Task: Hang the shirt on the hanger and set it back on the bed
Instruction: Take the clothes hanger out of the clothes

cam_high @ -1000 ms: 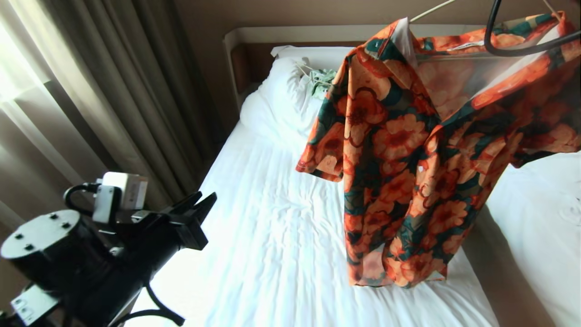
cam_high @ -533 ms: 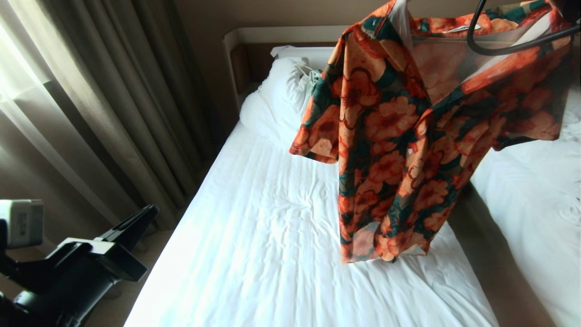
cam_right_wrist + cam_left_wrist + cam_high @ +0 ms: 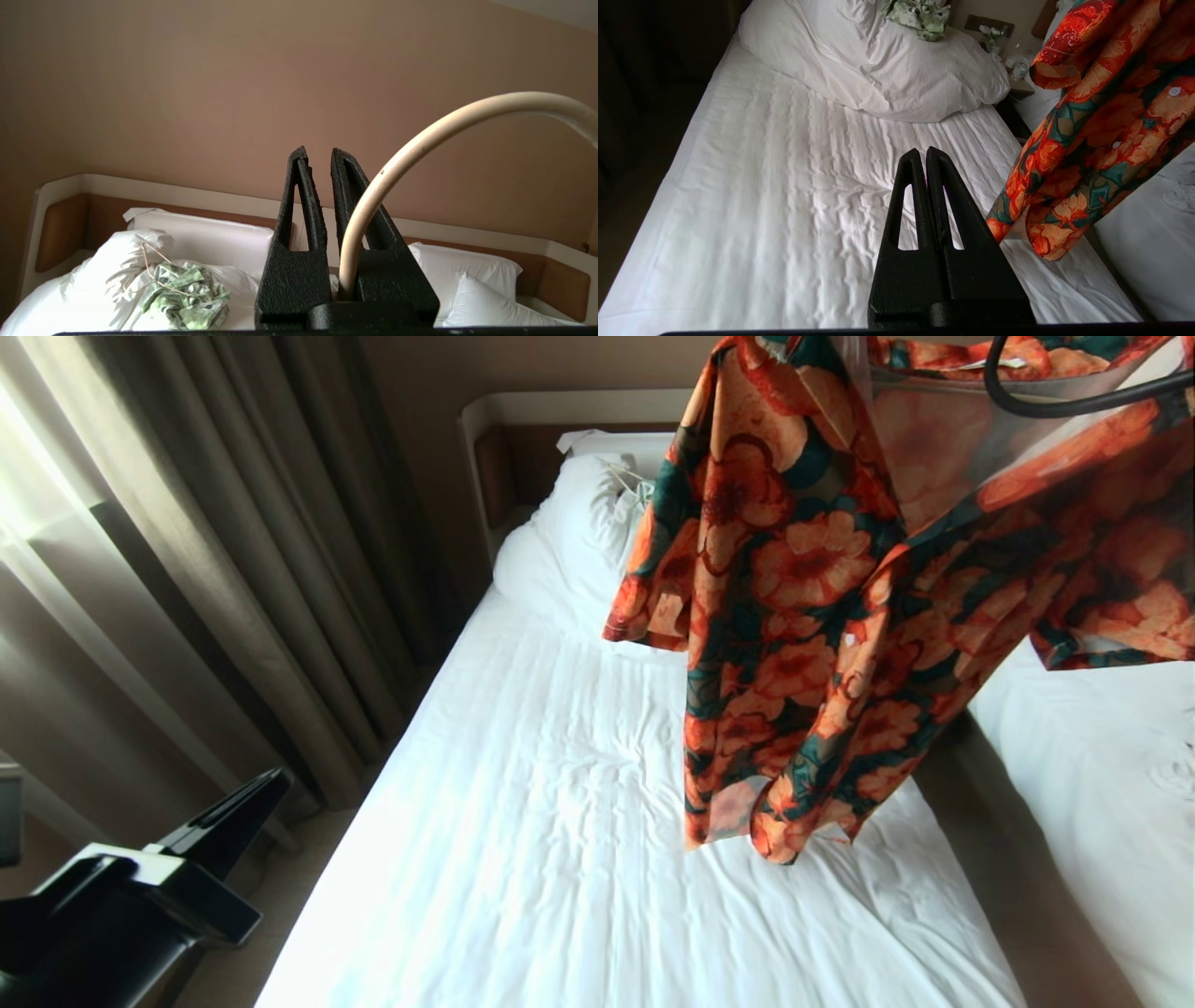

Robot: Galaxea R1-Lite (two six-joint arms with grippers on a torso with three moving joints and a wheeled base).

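The flowered orange-and-green shirt (image 3: 840,597) hangs in the air over the right side of the bed (image 3: 560,803), its hem just above the white sheet and its collar cut off by the head view's top edge. My right gripper (image 3: 317,151) is high up, out of the head view, shut on the cream hook of the hanger (image 3: 420,140). My left gripper (image 3: 266,789) is low at the bed's left side, shut and empty. In the left wrist view that gripper (image 3: 926,150) points along the sheet (image 3: 784,186), with the shirt (image 3: 1101,116) hanging apart from it.
A bunched duvet (image 3: 878,60) with a crumpled green-and-white garment (image 3: 187,294) lies at the headboard (image 3: 560,406). Curtains (image 3: 187,523) line the left side. Another white bed (image 3: 1102,775) stands on the right across a narrow gap. A black cable (image 3: 1074,401) loops before the shirt.
The shirt has been lifted higher, its hem rising off the sheet. My left arm has moved left and slightly up, and its gripper has shut.
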